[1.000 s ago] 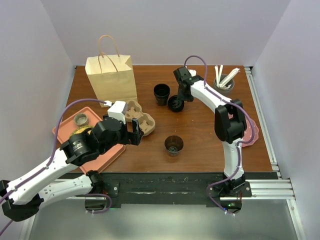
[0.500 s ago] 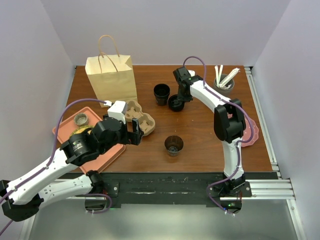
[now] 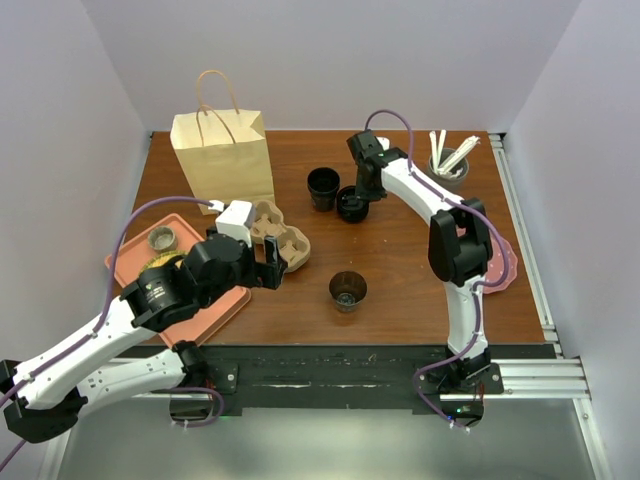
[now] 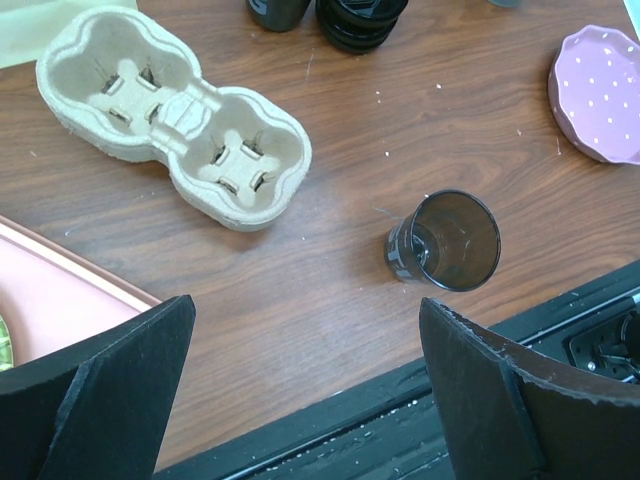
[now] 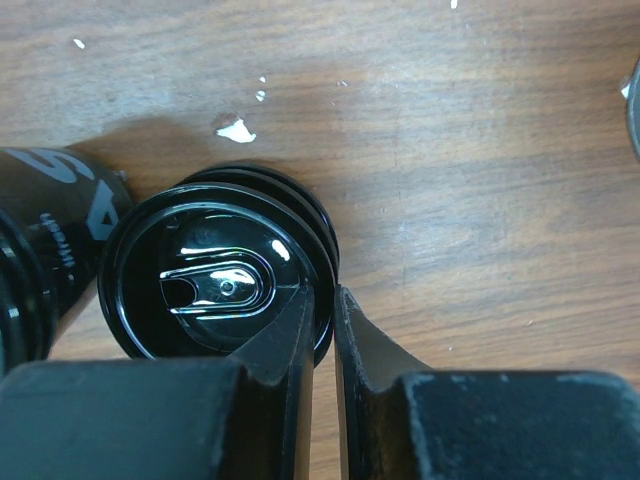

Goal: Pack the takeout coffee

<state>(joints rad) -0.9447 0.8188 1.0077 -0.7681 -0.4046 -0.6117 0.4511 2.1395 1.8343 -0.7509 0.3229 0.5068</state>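
Observation:
A glossy black sip lid (image 5: 215, 285) tops a low stack of black rims (image 3: 351, 205) at the table's back middle. My right gripper (image 5: 322, 292) (image 3: 362, 192) is pinched on the lid's right rim, one finger inside the rim and one outside. A lidless black cup (image 3: 323, 186) (image 5: 40, 250) stands just left of the stack. The takeout coffee, cups and lids still to be put together, is in view. My left gripper (image 4: 307, 305) (image 3: 272, 268) hangs wide open above the near table edge, holding nothing.
A pulp cup carrier (image 3: 278, 235) (image 4: 170, 110) lies beside the left gripper. Another lidless dark cup (image 3: 347, 290) (image 4: 445, 240) stands near the front. A paper bag (image 3: 222, 155) stands at the back left. Also here: pink tray (image 3: 225, 305), purple plate (image 4: 600, 95), stirrer holder (image 3: 448, 160).
The right gripper's jaws have closed onto the lid's rim. The left arm has not moved.

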